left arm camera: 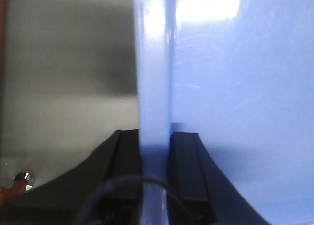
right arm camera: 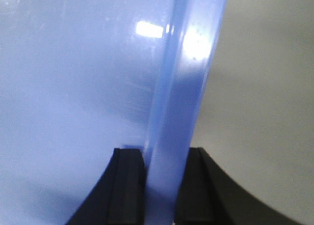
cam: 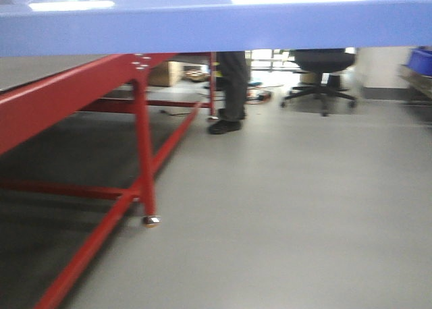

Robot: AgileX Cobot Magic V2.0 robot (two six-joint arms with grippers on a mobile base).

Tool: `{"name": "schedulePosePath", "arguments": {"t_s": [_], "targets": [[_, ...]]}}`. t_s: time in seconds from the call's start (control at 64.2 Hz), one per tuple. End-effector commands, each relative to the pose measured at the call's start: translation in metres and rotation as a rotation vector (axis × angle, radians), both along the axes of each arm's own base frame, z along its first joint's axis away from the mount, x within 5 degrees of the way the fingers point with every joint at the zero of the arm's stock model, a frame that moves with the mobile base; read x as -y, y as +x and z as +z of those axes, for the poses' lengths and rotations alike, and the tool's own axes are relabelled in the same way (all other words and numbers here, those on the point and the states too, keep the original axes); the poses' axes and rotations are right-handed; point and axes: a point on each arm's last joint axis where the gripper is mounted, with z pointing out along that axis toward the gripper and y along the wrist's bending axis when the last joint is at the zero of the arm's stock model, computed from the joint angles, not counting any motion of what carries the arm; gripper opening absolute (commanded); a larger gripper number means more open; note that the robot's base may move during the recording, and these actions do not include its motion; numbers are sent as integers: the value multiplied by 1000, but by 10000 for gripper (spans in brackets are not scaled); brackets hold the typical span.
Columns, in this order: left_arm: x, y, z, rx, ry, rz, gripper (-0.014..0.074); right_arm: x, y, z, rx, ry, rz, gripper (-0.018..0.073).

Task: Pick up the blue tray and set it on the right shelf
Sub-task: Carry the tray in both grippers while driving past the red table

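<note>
Blue tray (cam: 216, 29) is up off the table, held level across the top of the front view, w/ the underside of its wall facing the cam. Its long axis runs L–R across the robot's front.

Left gripper (left arm camera: 155, 151): jaws closed onto the tray's rim, one black pad each side of the rim, inner floor of the tray to the right of the pads. Right gripper (right arm camera: 166, 161): same pinch on the opposite rim, tray floor to the left of the pads. So one arm per end, and neither is nearer than the other.

Below and to the left is the red-framed table (cam: 138, 120); the grey floor shows under the left wrist, w/ a screw (left arm camera: 23, 177) by the red edge. Bare floor lies ahead. Office chair (cam: 322, 66) and a person's legs (cam: 233, 86) are well back.

At far right there's a darker blue bin (cam: 422, 59) on some ledge. Can't tell if that is the right shelf; only the edge of a steel rail in view.

Judgement: carry phase. Next move prob needs a swing or drive to the right, both arms together, tray kept level. If the pinches drift apart, the tray could twist or slip.
</note>
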Motion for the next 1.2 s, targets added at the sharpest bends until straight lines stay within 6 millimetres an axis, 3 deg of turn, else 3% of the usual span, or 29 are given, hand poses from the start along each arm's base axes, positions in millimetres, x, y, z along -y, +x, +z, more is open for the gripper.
{"name": "schedulePosePath", "arguments": {"t_s": [0.0, 1.183], "targets": [[-1, -12, 13, -14, -13, -30, -48, 2, -3, 19, 110, 38, 24, 57], [-2, -13, 13, -24, -8, -31, -48, 2, -3, 19, 109, 37, 24, 57]]}}
